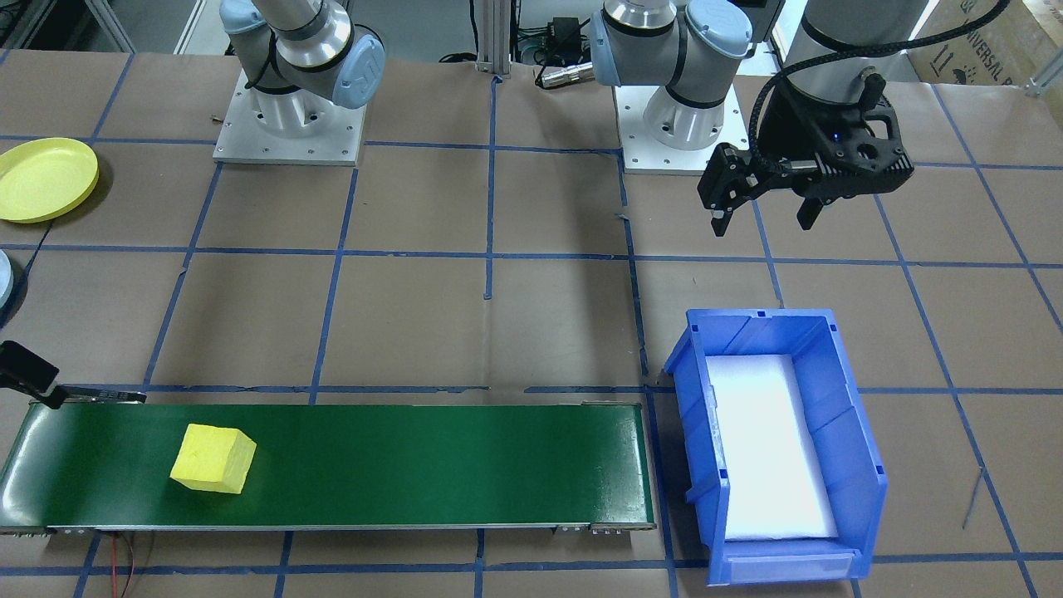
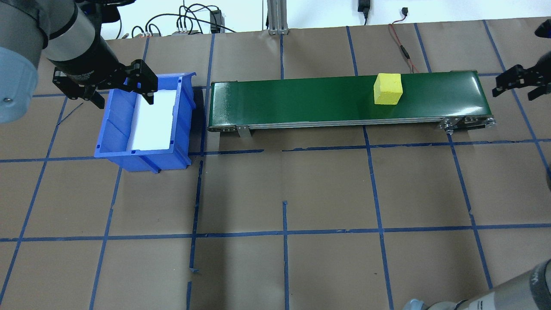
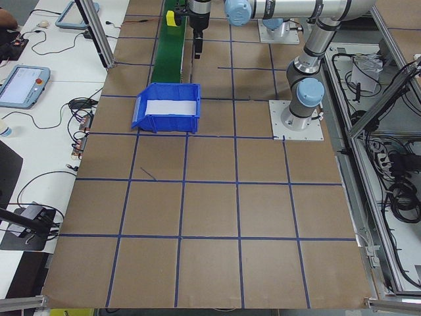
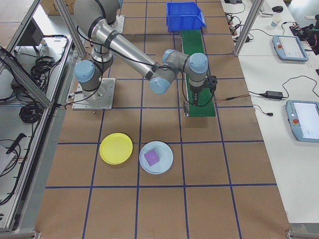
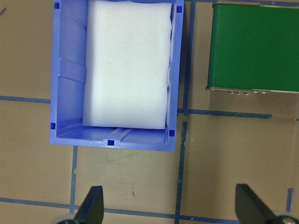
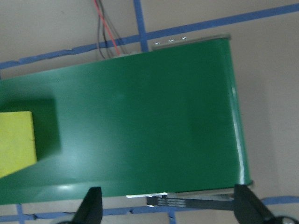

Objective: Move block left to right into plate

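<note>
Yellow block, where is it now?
The yellow block sits on the green conveyor belt, toward its right end in the overhead view, near the right gripper.

silver arms, pale-blue joint caps, black claws

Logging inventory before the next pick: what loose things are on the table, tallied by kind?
Blocks: 2, a yellow block on the green conveyor belt and a purple block on the light blue plate
Plates: 2, with the yellow plate
Blue bins: 1
Total: 5
</note>
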